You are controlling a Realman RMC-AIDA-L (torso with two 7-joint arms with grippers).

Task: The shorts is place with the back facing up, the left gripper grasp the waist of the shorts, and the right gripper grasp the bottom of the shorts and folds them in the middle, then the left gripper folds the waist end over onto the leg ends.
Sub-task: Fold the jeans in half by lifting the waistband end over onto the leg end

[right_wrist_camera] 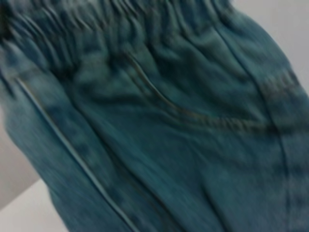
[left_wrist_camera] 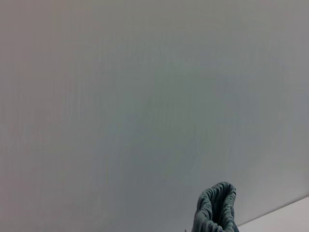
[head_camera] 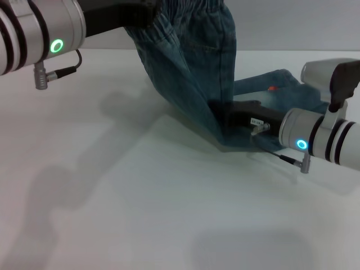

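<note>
The blue denim shorts (head_camera: 194, 67) hang in the air from their ruffled waist (head_camera: 191, 7) at the top of the head view and slope down to the table. My left gripper (head_camera: 143, 14), on the green-ringed arm, is shut on the waist at its left end, and a bit of the gathered waist (left_wrist_camera: 217, 208) shows in the left wrist view. My right gripper (head_camera: 220, 112), on the blue-ringed arm, is low over the table and shut on the bottom of the shorts, its fingertips buried in denim. One leg (head_camera: 281, 84) with a red print trails behind it. Denim with the waist (right_wrist_camera: 145, 19) fills the right wrist view.
The white table (head_camera: 140, 202) spreads out in front of and to the left of the shorts. Its far edge (head_camera: 292, 52) runs behind them, against a grey wall. The right arm's silver forearm (head_camera: 332, 138) lies low at the right edge.
</note>
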